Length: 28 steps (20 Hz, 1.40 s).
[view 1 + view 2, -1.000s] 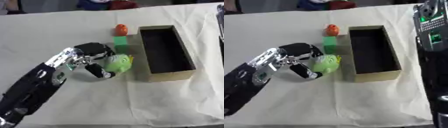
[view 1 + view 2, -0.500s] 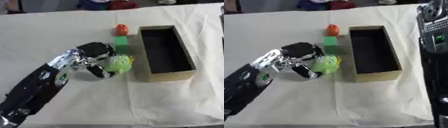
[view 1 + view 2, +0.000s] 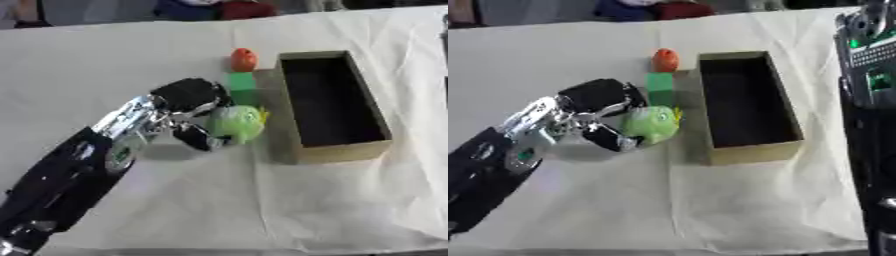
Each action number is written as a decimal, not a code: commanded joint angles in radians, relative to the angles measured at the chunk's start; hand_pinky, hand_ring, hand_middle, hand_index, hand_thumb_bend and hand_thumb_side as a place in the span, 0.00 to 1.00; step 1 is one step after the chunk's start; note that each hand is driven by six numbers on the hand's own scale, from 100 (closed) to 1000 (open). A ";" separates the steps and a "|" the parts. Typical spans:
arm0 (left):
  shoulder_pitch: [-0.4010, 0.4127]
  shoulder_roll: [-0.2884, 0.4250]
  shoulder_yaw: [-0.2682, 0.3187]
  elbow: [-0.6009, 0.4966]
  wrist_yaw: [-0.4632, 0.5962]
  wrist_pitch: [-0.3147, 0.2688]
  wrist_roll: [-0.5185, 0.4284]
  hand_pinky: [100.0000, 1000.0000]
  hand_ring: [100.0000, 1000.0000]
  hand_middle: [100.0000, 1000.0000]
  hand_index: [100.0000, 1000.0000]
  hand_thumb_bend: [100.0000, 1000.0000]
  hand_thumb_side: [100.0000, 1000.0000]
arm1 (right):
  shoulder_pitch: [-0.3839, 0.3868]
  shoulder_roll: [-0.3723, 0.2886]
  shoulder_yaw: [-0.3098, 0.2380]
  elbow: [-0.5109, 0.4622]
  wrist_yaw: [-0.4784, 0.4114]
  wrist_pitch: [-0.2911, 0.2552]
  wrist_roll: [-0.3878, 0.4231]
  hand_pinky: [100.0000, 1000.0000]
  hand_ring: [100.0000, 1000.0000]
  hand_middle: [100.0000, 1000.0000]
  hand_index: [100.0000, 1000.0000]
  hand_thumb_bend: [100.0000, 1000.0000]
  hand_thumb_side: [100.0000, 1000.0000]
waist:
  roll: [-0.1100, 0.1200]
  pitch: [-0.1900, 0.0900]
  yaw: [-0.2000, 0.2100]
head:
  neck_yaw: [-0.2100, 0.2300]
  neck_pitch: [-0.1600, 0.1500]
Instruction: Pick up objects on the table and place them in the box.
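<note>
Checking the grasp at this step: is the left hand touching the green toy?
Touching. In the left eye view the left hand has its fingers curled round the green toy, with no gap visible between them; the toy sits beside the box.

Toy (image 3: 238,122): lime green, yellow tip. Block (image 3: 241,82): green. Round object (image 3: 243,59): orange-red. Box (image 3: 378,146): tan outside, black inside. Worktop (image 3: 105,60): white cloth. Left hand (image 3: 188,100): black, silver.

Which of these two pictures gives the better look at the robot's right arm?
The right eye view. There the right arm fills the right edge, black with a small green light, beside the box. The left eye view shows only a dark sliver of it at the right edge. Its hand shows in neither.
</note>
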 commanded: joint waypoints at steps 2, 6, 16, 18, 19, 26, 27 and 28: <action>-0.030 0.042 0.040 -0.096 0.058 0.029 0.001 0.34 0.41 0.40 0.63 0.00 0.26 | -0.011 -0.018 -0.008 -0.029 -0.006 0.003 0.000 0.82 0.76 0.65 0.77 0.00 1.00 | -0.002 -0.024 0.004 | -0.007 0.005; -0.072 0.048 0.066 -0.178 0.103 0.049 -0.005 0.34 0.40 0.39 0.63 0.00 0.25 | -0.010 -0.014 -0.009 -0.035 -0.005 0.005 0.000 0.82 0.76 0.65 0.77 0.00 1.00 | -0.004 -0.026 0.003 | -0.011 0.005; -0.279 -0.037 0.036 -0.073 0.064 0.029 -0.013 0.34 0.40 0.39 0.62 0.00 0.21 | -0.038 0.016 -0.007 -0.053 -0.006 0.005 0.000 0.82 0.76 0.65 0.77 0.00 1.00 | -0.015 0.003 -0.034 | 0.025 -0.010; -0.310 -0.061 0.033 -0.024 0.040 0.017 -0.002 0.34 0.40 0.39 0.62 0.00 0.20 | -0.048 0.024 -0.007 -0.059 -0.007 0.004 0.000 0.82 0.76 0.65 0.77 0.00 1.00 | -0.017 0.013 -0.045 | 0.034 -0.021; -0.324 -0.074 0.032 0.003 0.028 0.009 0.004 0.34 0.40 0.39 0.62 0.00 0.20 | -0.054 0.029 -0.007 -0.062 -0.007 0.004 -0.001 0.82 0.76 0.65 0.77 0.00 1.00 | -0.019 0.018 -0.051 | 0.039 -0.028; -0.394 -0.157 0.030 0.193 -0.056 -0.074 0.049 0.34 0.41 0.39 0.62 0.00 0.18 | -0.082 0.060 -0.003 -0.082 -0.010 0.003 0.001 0.82 0.76 0.65 0.77 0.00 1.00 | -0.023 0.048 -0.091 | 0.066 -0.059; -0.401 -0.167 0.030 0.216 -0.070 -0.086 0.058 0.34 0.41 0.39 0.62 0.00 0.17 | -0.085 0.065 -0.002 -0.086 -0.010 0.003 0.002 0.82 0.76 0.65 0.77 0.00 1.00 | -0.022 0.052 -0.096 | 0.069 -0.062; -0.406 -0.176 0.031 0.238 -0.085 -0.099 0.066 0.34 0.41 0.39 0.62 0.00 0.17 | -0.087 0.068 -0.002 -0.089 -0.011 0.004 0.002 0.82 0.76 0.65 0.77 0.00 1.00 | -0.021 0.055 -0.101 | 0.071 -0.065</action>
